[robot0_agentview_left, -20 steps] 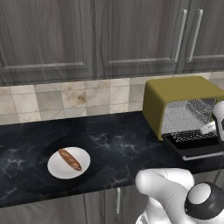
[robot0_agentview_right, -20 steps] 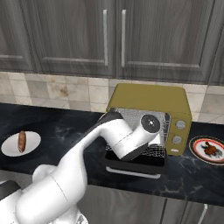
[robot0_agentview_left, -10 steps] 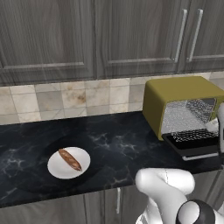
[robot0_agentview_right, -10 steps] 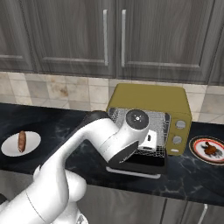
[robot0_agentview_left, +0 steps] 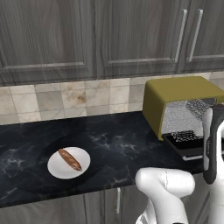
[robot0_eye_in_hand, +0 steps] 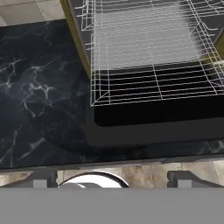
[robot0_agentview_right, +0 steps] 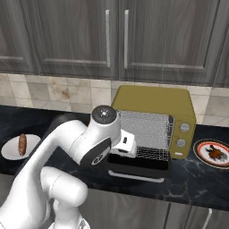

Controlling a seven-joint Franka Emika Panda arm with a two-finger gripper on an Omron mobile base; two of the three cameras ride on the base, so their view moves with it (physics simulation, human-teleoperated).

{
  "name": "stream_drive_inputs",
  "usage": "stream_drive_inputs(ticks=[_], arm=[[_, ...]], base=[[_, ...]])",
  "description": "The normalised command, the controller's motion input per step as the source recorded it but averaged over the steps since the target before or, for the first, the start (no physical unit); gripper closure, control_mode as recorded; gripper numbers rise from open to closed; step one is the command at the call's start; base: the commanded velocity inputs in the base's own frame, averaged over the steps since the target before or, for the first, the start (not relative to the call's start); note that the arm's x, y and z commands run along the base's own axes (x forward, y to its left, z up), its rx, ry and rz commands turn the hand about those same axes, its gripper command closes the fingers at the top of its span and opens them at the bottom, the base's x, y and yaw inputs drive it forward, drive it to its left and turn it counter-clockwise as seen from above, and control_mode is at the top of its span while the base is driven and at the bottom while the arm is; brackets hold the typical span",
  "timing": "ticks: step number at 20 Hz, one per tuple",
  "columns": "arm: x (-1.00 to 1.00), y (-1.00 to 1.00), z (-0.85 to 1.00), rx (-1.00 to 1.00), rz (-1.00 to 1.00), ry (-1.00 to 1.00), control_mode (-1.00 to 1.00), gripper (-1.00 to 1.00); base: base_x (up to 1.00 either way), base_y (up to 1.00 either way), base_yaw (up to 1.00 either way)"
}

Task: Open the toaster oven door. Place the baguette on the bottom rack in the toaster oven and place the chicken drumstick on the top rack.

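So the toaster oven door [robot0_agentview_right: 138,167] lies dropped open before the toaster oven [robot0_agentview_right: 154,105], gripper [robot0_eye_in_hand: 111,177] spread empty above it, while the baguette [robot0_agentview_left: 70,159] waits well left and the chicken drumstick [robot0_agentview_right: 215,153] just right, both unplaced.

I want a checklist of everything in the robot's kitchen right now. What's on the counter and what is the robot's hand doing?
Surface: black marble counter, toaster oven between the plates.
Job's things: yellow toaster oven with door folded down flat, wire racks showing; baguette on a white plate, far left; chicken drumstick on a patterned plate, right of the oven.
Clutter: nothing seen.
Grippers: gripper above the counter's front edge before the open door, jaws wide, holding nothing.
Cables: nothing seen.
Surroundings: grey cabinets, beige tile wall.
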Motion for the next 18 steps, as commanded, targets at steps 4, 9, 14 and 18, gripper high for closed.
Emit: stream_drive_inputs(ticks=[4,9,14,18], arm=[[-0.02,0.84,0.18,-0.08,0.03,0.2,-1.0,-1.0],[0.0,0.86,0.13,-0.12,0.06,0.22,-1.0,-1.0],[0.0,0.8,0.0,-0.01,0.03,0.0,-1.0,-1.0],[0.0,0.74,-0.04,0.0,0.06,-0.03,-1.0,-1.0]], base=[[0.0,0.0,0.0],[0.0,0.0,0.0],[0.0,0.0,0.0],[0.0,0.0,0.0]])
